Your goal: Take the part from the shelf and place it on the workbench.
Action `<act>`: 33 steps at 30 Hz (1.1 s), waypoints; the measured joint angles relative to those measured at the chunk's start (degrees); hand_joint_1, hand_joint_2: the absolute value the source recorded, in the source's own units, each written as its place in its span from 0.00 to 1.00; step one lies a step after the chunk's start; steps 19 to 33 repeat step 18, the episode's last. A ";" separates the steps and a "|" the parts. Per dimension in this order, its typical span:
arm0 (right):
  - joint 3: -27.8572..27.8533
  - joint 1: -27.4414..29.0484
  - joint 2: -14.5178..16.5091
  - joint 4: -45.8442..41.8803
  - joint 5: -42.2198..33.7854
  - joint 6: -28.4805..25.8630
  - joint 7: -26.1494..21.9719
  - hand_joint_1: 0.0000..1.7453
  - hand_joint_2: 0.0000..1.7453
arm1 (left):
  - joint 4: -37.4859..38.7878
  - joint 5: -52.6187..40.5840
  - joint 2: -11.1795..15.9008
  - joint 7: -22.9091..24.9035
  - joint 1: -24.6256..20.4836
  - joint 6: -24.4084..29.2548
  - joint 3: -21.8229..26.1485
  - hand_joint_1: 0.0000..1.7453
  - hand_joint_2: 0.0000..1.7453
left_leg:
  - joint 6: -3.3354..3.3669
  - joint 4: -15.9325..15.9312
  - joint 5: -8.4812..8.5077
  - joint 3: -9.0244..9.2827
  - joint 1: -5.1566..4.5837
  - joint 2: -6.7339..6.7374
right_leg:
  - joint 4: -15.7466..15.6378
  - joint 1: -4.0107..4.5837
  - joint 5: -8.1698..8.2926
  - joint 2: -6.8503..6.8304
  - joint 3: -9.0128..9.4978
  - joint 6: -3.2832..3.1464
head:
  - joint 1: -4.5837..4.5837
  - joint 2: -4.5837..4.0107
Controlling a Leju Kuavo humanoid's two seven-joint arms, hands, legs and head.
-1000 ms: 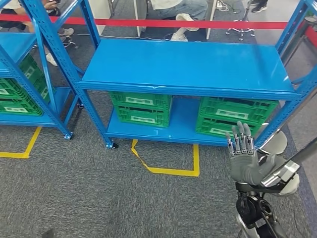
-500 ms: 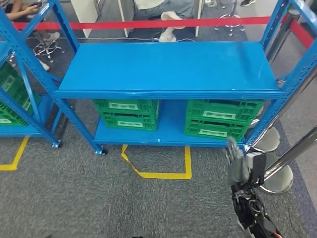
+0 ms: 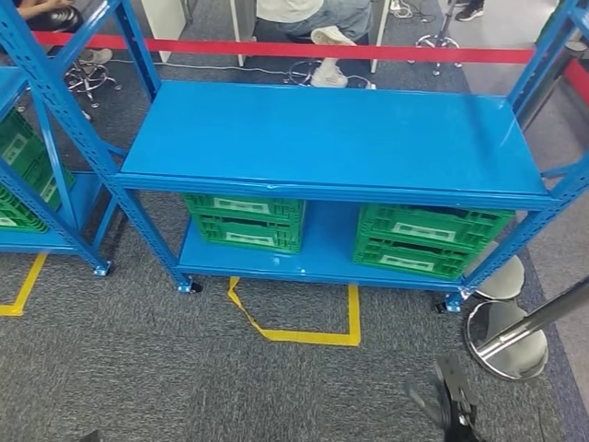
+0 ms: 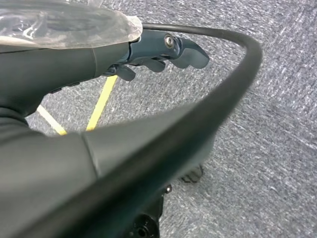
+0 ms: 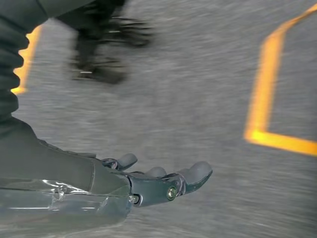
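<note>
Both hands (image 4: 164,52) (image 5: 160,181) low, off shelf (image 3: 333,138)

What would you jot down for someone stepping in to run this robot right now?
Left hand: holds nothing, fingers stretched out over the grey carpet.
Right hand: also holds nothing, fingers extended; that picture is blurred.
Blue shelf stands ahead, top board bare; two stacks of green crates sit on the lower board, contents not visible.
Done: nothing picked up. Left: find the part, grasp it, carry it to the workbench.

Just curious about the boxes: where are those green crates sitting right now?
In the head view, two stacks of green crates sit side by side on the blue shelf's bottom level.
</note>
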 joint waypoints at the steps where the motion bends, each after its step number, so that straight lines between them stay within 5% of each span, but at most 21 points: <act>1: 0.29 0.37 0.00 1.31 -0.15 0.32 0.62 0.00 1.00 | 0.00 -0.14 -0.05 0.04 -0.02 0.15 0.00 0.00 1.00 | 0.10 0.02 -0.09 0.04 -0.04 0.01 | -0.03 -0.02 0.00 0.00 0.04 0.00 | 0.20 0.00; 7: 1.33 2.33 0.00 7.17 -1.53 1.55 2.56 0.00 1.00 | 0.00 -0.51 -0.11 0.31 -0.03 0.99 0.00 0.00 1.00 | 0.33 0.29 -0.20 -0.13 -0.44 0.26 | -1.51 -0.32 -1.05 -0.01 0.73 0.33 | 1.00 0.00; 33: 1.99 3.68 0.00 12.27 -3.01 2.42 3.65 0.00 1.00 | 0.00 -0.55 -0.32 0.29 -0.03 1.23 -0.02 0.00 1.00 | 0.40 0.28 0.01 0.36 -0.08 0.41 | -1.59 -0.01 -0.99 -0.01 1.26 0.49 | 0.96 0.00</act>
